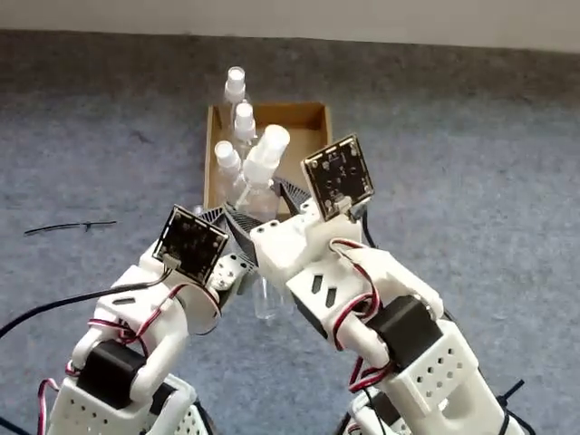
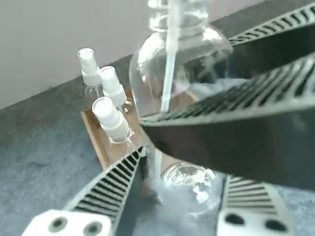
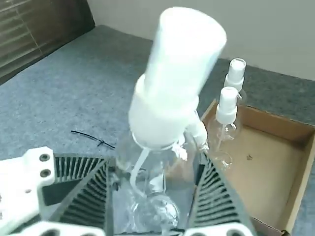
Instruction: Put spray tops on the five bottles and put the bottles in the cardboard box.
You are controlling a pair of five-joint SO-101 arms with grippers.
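Keep upright the bottle [image 2: 182,69] being closed on low by the left gripper [image 2: 183,169] and clamped higher by the right gripper [image 3: 153,167] just before the cardboard box [image 1: 299,109], check the leaning spray top [image 3: 174,88] for full seating, then lift over the near wall, clear of capped bottles [image 1: 227,159] inside.

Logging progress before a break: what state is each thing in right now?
left hand, closing on held bottle, low.
right hand, shut on held bottle, higher.
held bottle, gripped by right hand.
spray top, on held bottle's neck; tightness unclear.
cardboard box, open.
near bottle, topped, upright in box.
middle bottle, topped, upright in box.
far bottle, topped, upright at box's far wall.
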